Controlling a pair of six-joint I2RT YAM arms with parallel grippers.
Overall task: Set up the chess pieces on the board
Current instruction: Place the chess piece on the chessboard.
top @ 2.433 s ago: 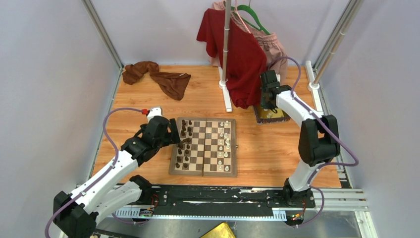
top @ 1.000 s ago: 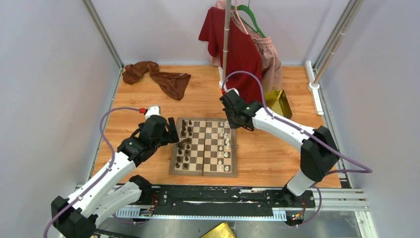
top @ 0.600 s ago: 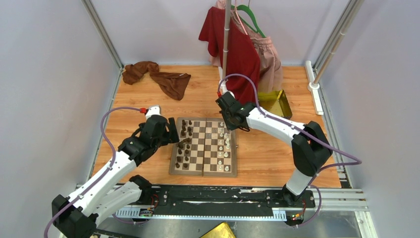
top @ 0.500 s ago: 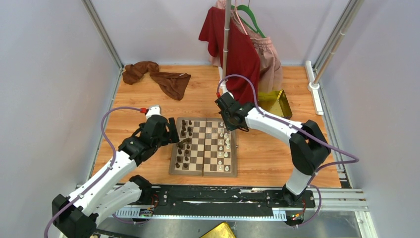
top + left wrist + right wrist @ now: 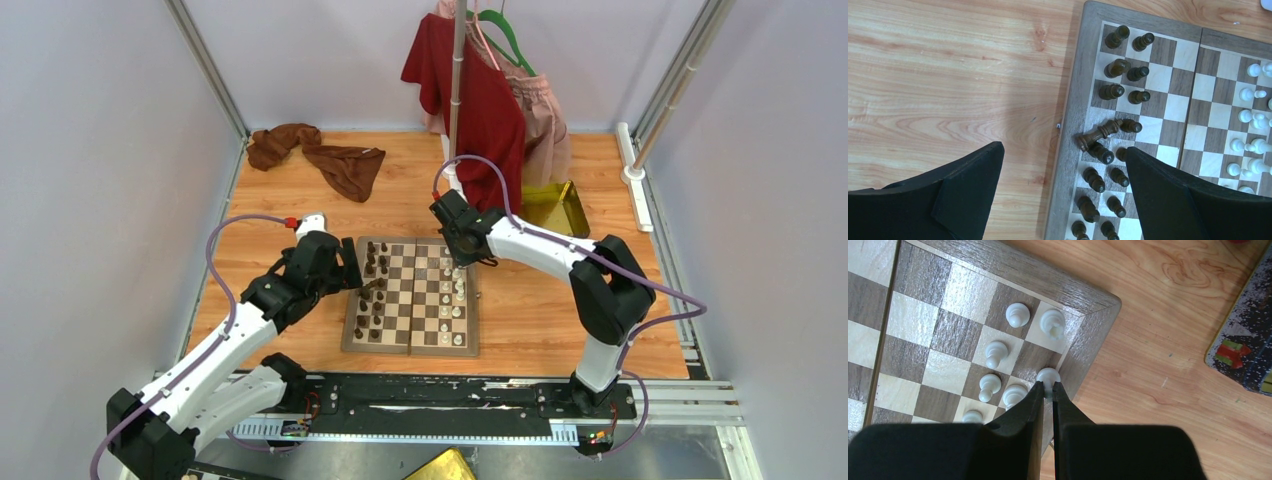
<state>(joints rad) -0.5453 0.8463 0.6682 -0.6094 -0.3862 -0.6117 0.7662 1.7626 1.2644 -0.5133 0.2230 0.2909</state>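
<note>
The wooden chessboard (image 5: pixel 412 297) lies mid-table, dark brown pieces (image 5: pixel 374 290) on its left columns, cream-white pieces (image 5: pixel 452 290) on its right. My right gripper (image 5: pixel 1048 388) is shut on a white piece (image 5: pixel 1048 375) held over the board's far right edge (image 5: pixel 1083 355), beside several standing white pieces (image 5: pixel 1018 315). My left gripper (image 5: pixel 1063 192) is open and empty, straddling the board's left edge (image 5: pixel 1070 130). One dark piece (image 5: pixel 1099 134) lies toppled among standing dark ones (image 5: pixel 1112 92).
A gold tray (image 5: pixel 560 207) sits right of the board's far corner; its edge shows in the right wrist view (image 5: pixel 1243 345). A garment stand with a red shirt (image 5: pixel 490 110) stands behind it. A brown cloth (image 5: pixel 320 155) lies at the back left.
My right arm has swung from the tray at the back right over to the board's far right corner, carrying the white piece. My left arm has barely moved.
</note>
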